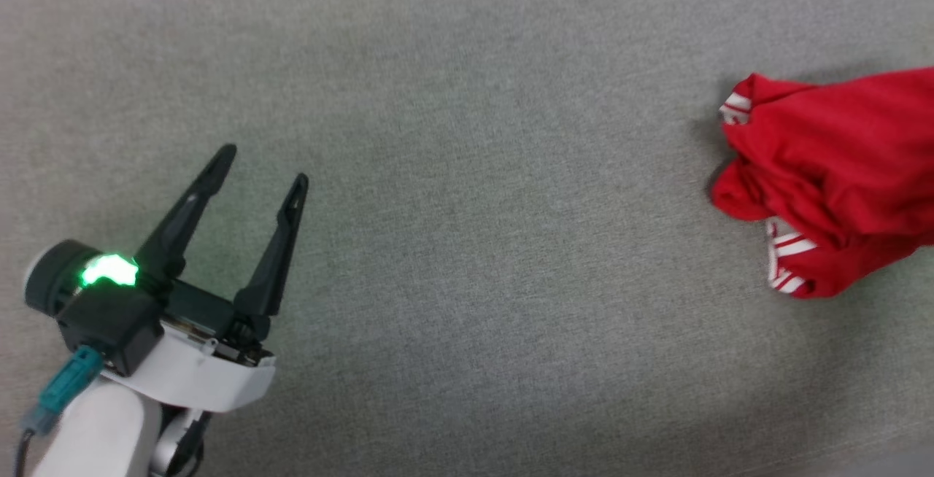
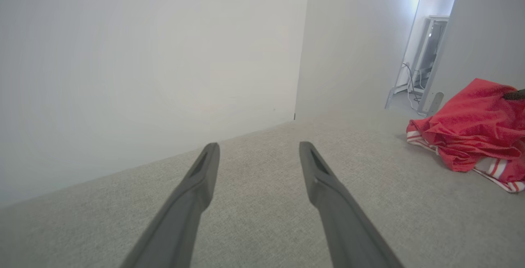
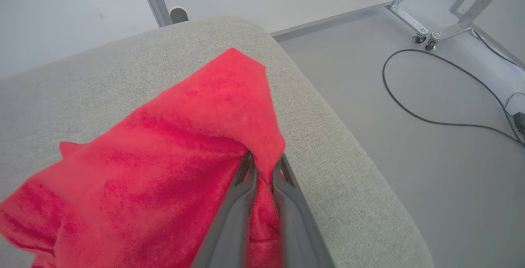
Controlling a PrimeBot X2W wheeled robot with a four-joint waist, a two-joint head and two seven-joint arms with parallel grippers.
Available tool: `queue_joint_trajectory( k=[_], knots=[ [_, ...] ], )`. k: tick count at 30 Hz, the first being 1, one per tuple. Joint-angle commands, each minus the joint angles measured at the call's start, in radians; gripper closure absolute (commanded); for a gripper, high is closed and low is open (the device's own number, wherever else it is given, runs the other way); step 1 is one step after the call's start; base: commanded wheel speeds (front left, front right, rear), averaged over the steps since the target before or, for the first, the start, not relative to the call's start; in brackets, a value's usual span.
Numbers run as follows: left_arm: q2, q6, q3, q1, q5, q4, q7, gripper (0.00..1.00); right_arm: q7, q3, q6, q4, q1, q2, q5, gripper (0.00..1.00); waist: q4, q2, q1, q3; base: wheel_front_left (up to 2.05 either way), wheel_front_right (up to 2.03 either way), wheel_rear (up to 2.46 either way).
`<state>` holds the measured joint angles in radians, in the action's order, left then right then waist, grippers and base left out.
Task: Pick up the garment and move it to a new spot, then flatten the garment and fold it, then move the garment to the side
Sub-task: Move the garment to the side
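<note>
The garment (image 1: 839,171) lies bunched at 3 o'clock in the head view, a red heap with white-and-red striped trim showing at its near and far edges, running off the picture's right side. In the right wrist view the right gripper (image 3: 262,165) has its two dark fingers nearly together, pinching a fold of the red cloth between them. The cloth drapes away toward 9 o'clock over the grey upholstered surface (image 1: 467,243), close to its rounded corner. Beyond that corner a black cable (image 3: 430,108) loops across the floor. Well apart from the garment, at 8 o'clock in the head view, the left gripper (image 1: 266,167) hovers on its pale forearm. Its fingers are spread wide, hold nothing and point toward 1 o'clock.
</note>
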<state>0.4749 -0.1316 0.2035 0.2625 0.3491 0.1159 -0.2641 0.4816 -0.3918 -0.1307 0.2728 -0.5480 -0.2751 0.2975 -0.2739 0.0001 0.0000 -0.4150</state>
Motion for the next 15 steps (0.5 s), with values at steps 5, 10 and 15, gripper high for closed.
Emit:
queue_joint_trajectory(
  k=[5,10,15],
  knots=[
    [0.037,0.002,-0.011,0.023,-0.025,0.039,0.001,0.00,-0.063,0.011,0.000,0.093,-0.093,-0.037,-0.066,1.00,-0.001,-0.0001,0.0000,-0.079,0.00,0.00,0.00],
    [0.059,0.002,-0.007,0.026,-0.042,0.075,0.001,0.00,-0.115,0.010,0.000,0.199,-0.150,-0.043,-0.124,1.00,-0.002,-0.0001,0.0000,-0.103,0.00,0.00,0.00],
    [0.081,0.002,0.007,0.031,-0.033,0.099,0.001,0.00,-0.171,0.028,0.000,0.297,-0.193,-0.041,-0.163,1.00,-0.008,-0.0001,0.0000,-0.124,0.00,0.00,0.00]
  ],
)
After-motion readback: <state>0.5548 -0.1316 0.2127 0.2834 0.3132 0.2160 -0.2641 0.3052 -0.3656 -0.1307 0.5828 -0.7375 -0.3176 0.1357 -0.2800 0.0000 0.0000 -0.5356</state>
